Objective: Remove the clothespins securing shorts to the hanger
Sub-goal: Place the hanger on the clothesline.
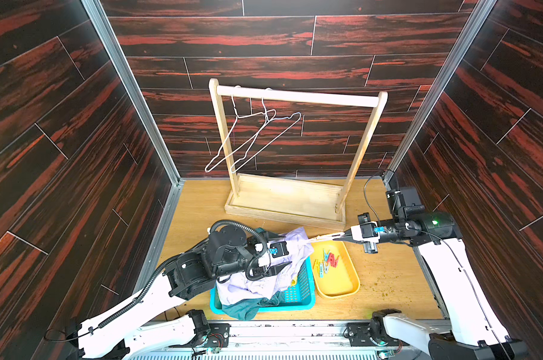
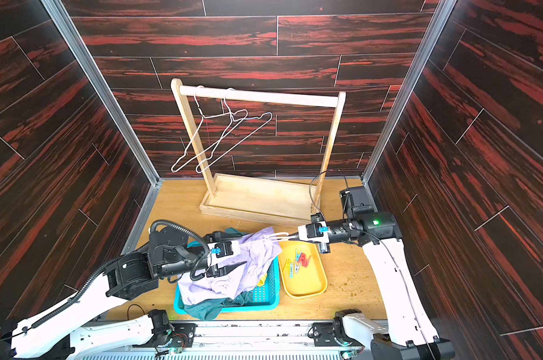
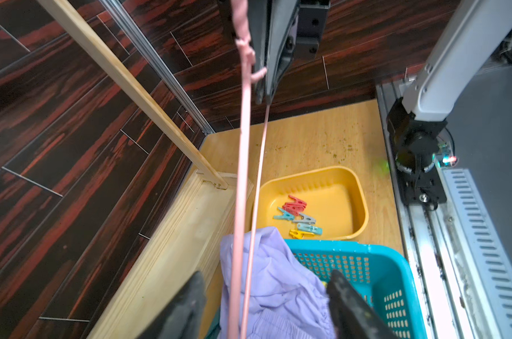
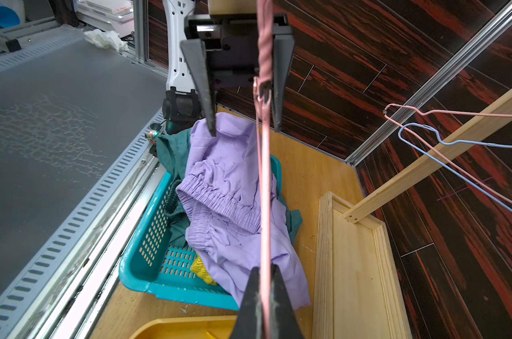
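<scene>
Both top views: the right end effector (image 1: 337, 237) is pinched shut on a pink wire hanger (image 1: 324, 237), held out flat over the middle of the worktop (image 1: 388, 280). The hanger's far end runs toward the left end effector (image 2: 243, 252), which hangs over a teal basket (image 1: 304, 296). The lavender shorts (image 1: 264, 286) are heaped in that basket, spilling over the rim, with green shorts (image 1: 242, 311) poking out underneath. The clothespins (image 1: 327, 260) are all in a little pile in the yellow tray (image 1: 348, 280) just beside the basket. Behind stands a wooden rack (image 1: 295, 98) with two more wire hangers (image 1: 251, 140) on its bar.

Left wrist view: this one gives the clothespin colours, red-pink, light blue and yellow (image 3: 297, 215). The left fingers (image 3: 351, 302) stand well apart, with the lavender shorts and the hanger's wires between them, nothing clamped.

Right wrist view: here too you can see the right end effector (image 4: 265, 268) closed tight on the pink wire (image 4: 265, 190). It also shows the twisted neck passing in front of the left jaws, close to one finger, with those jaws open. There's a scrap of yellow shorts (image 4: 203, 271) down in the basket. Of the hangers on the rack, one is pink (image 4: 454, 113) and one blue (image 4: 454, 143).
</scene>
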`<action>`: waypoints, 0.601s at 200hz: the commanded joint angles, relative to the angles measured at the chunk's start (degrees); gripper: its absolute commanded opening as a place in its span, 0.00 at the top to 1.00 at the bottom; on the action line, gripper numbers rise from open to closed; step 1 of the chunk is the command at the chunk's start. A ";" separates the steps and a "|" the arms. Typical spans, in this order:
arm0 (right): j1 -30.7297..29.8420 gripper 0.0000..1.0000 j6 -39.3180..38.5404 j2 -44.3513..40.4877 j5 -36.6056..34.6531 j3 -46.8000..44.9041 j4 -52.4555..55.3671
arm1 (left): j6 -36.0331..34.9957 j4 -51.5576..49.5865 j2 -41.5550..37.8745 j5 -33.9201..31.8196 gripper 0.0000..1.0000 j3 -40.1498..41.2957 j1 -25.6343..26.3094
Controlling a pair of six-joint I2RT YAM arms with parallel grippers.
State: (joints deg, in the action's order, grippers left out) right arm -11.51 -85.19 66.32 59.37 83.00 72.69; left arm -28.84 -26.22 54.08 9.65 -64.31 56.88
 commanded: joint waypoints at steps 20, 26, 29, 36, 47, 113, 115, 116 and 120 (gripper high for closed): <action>0.13 1.00 -0.85 -0.49 0.92 1.55 3.15 | -0.95 -1.73 0.85 0.31 0.79 -2.04 -0.19; 0.10 1.00 -0.86 -0.45 0.92 1.55 3.12 | -0.96 -1.73 0.87 0.15 0.89 -2.09 -0.24; 0.08 1.00 -0.86 -0.49 0.92 1.56 3.09 | -0.96 -1.73 0.86 -0.08 0.94 -2.07 -0.21; 0.09 1.00 -0.77 -0.43 0.91 1.57 3.10 | -0.79 -1.70 0.85 -0.26 1.00 -2.06 -0.20; 0.14 1.00 -0.69 -0.41 0.92 1.61 3.04 | -0.84 -2.03 0.76 -0.22 1.00 -2.09 -0.24; 0.11 0.02 31.57 -6.25 -7.51 -5.40 -27.72 | 0.02 0.39 -2.26 -4.32 1.00 0.71 -0.19; 0.15 0.02 34.18 -6.83 -9.10 -6.08 -30.35 | 0.08 0.51 -2.37 -4.63 1.00 0.80 -0.19; 0.16 0.02 35.03 -6.96 -9.58 -6.35 -31.48 | 0.18 0.51 -2.39 -4.72 1.00 0.93 -0.19; 0.09 0.01 37.69 -7.61 -11.28 -7.04 -34.08 | 0.43 0.80 -2.62 -5.30 1.00 1.16 -0.22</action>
State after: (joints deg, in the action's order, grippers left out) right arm -11.51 -69.32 62.11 56.31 79.55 58.35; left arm -29.10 -27.38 54.15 7.11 -64.34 56.69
